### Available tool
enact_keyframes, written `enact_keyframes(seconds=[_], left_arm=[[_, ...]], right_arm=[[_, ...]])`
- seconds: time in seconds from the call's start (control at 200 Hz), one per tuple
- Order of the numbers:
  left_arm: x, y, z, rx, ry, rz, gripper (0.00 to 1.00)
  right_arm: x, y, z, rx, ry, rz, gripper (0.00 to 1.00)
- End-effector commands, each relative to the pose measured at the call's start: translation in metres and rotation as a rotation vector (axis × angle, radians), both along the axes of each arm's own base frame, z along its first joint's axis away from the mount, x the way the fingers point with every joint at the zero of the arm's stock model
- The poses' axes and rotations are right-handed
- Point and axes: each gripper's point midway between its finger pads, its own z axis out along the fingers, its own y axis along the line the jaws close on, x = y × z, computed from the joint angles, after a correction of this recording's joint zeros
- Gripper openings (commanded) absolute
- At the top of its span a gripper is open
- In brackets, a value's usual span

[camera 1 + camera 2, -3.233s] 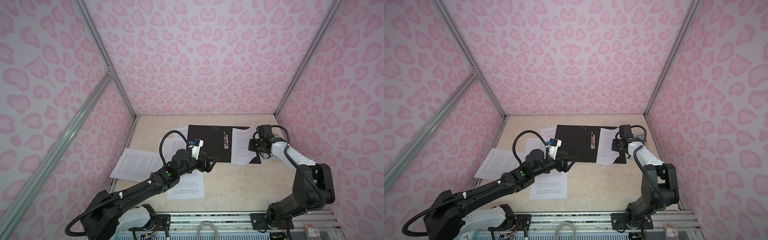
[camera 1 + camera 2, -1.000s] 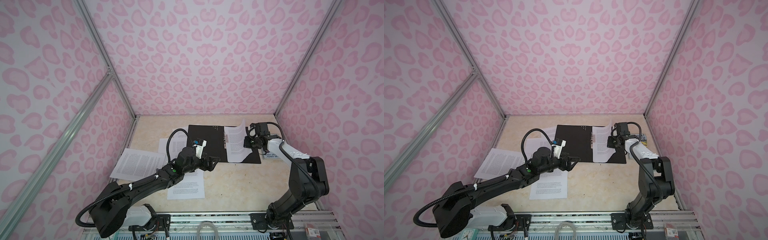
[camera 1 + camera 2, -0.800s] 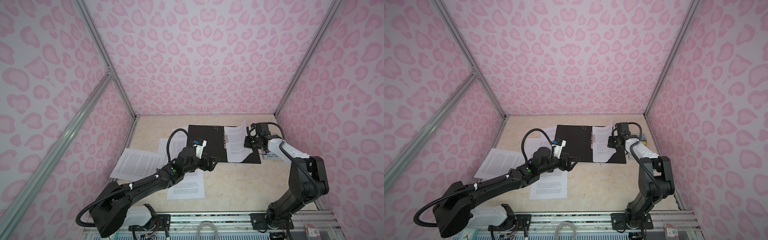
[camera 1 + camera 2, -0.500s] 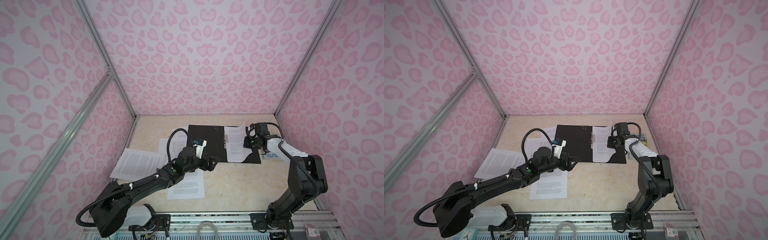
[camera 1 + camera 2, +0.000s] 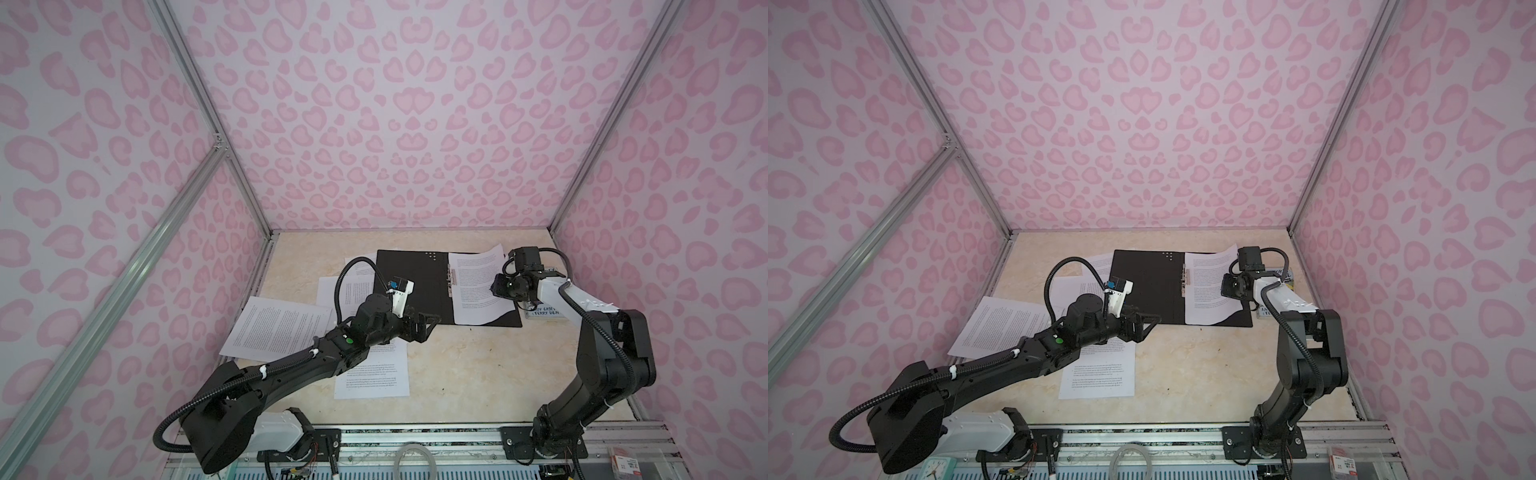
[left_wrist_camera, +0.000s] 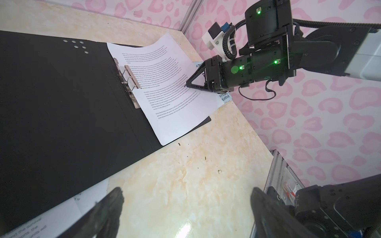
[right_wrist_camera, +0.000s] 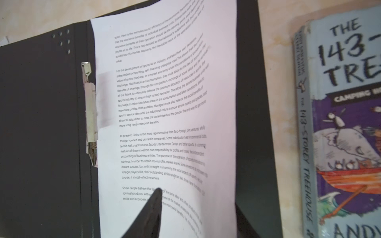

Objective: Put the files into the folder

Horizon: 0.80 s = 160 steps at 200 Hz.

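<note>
The folder (image 5: 409, 286) (image 5: 1150, 286) lies open at the back of the table, black inside up, its metal clip (image 7: 90, 115) on the spine. One of the files, a printed white sheet (image 5: 476, 291) (image 7: 165, 103), rests on the folder's right half with its right edge curled up. My right gripper (image 5: 496, 286) (image 7: 198, 197) is open at that edge, one finger over the sheet and one beyond it. Four more files lie on the table left of and in front of the folder (image 5: 282, 328) (image 5: 374, 370) (image 5: 349, 286). My left gripper (image 5: 430, 328) (image 6: 186, 190) hangs open and empty over bare table by the folder's front edge.
A colourful paperback book (image 5: 544, 318) (image 7: 340, 123) lies right of the folder, under the right arm. Pink patterned walls enclose the table on three sides. A metal rail (image 5: 415, 432) runs along the front edge.
My right gripper brought the sheet left onto the folder, then its jaws parted in the last second. The sheet has settled lower. The left arm has stayed nearly still.
</note>
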Motion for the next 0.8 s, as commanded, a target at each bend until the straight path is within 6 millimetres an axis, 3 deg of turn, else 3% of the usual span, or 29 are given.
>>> enact_keyframes(seconds=[0.0,0.27,0.795], left_arm=[[0.002,-0.004,0.007,-0.013,-0.016,-0.011,0.98],[0.002,-0.003,0.004,-0.006,-0.012,-0.007,0.98],[0.004,-0.004,0.001,0.001,-0.004,-0.006,0.98]], right_arm=[[-0.005,-0.01,-0.013,-0.031,0.05,-0.043,0.5],[-0.005,-0.026,-0.023,-0.082,0.079,-0.118,0.57],[-0.009,-0.044,-0.038,-0.136,0.125,-0.17,0.57]])
